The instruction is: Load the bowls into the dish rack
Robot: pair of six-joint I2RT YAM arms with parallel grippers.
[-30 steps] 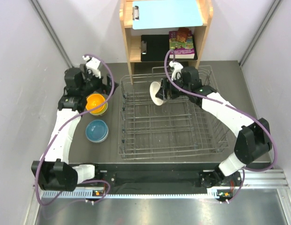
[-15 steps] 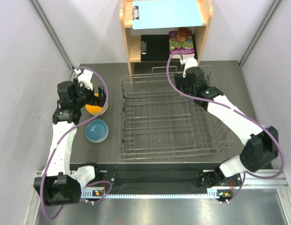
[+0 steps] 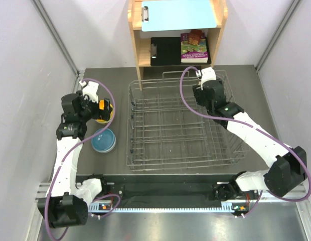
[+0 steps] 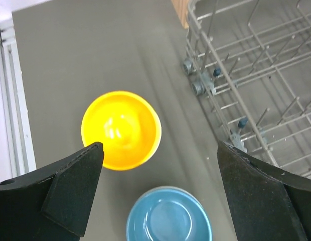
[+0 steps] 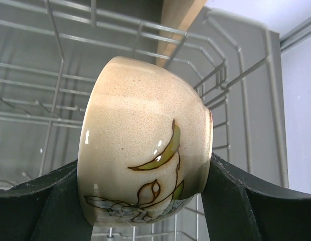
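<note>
The right fingers (image 5: pixel 145 170) grip a beige bowl (image 5: pixel 145 125), turned on its side, and have carried it from the far middle of the dish rack (image 3: pixel 179 161) to above its far right corner. The left fingers (image 4: pixel 159 148), spread wide and empty, have drawn further left of the rack. They hover over the orange bowl (image 4: pixel 120 130) and the blue bowl (image 4: pixel 168 216), which sit unmoved on the counter (image 4: pixel 70 60).

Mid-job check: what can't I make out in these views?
Top view: beige bowl hidden under the right gripper.
Top view: orange bowl partly covered by the left gripper.
Left wrist: blue bowl cut by the bottom edge.
Right wrist: beige bowl blocks much of the rack behind.
</note>
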